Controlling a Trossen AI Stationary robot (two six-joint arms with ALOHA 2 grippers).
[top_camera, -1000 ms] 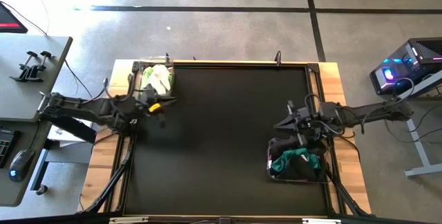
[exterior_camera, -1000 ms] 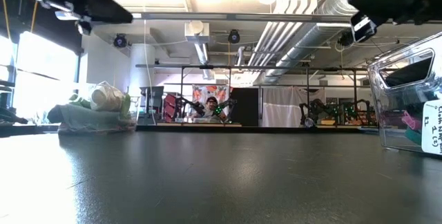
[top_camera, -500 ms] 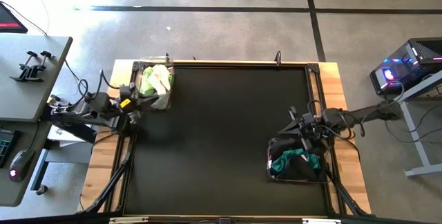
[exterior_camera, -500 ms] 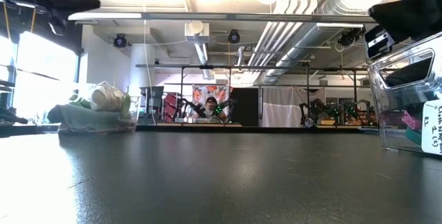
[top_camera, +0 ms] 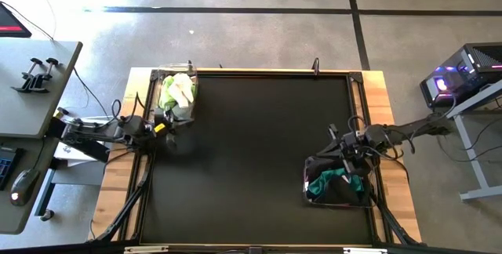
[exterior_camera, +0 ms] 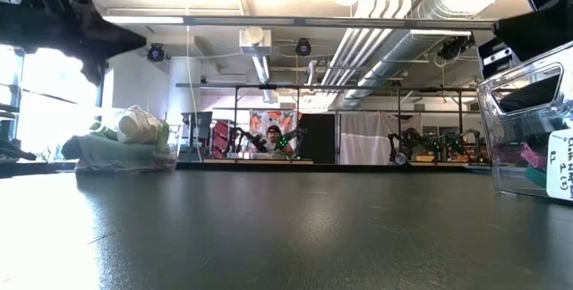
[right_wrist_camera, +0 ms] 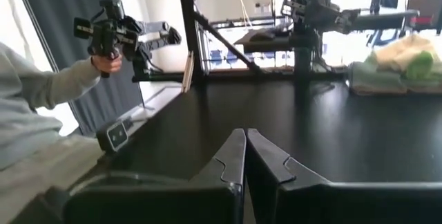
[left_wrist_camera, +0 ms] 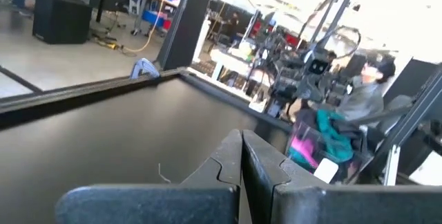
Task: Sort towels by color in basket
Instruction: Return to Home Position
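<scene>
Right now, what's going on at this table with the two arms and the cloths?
Two robot arms are sorting small towels by colour, and neither holds one at this moment. The left tool is shut and empty beside a clear bin of lime green and cream-white towels. The right tool is shut and empty by the edge of a second clear bin holding dark towels, teal and black among them.

I see a matt black tabletop (top_camera: pixel 251 144) with a faint sheen, bare wood edges (top_camera: pixel 114 191), a clear glossy plastic bin (exterior_camera: pixel 515 138) and soft cloth towels (top_camera: pixel 177 91).
</scene>
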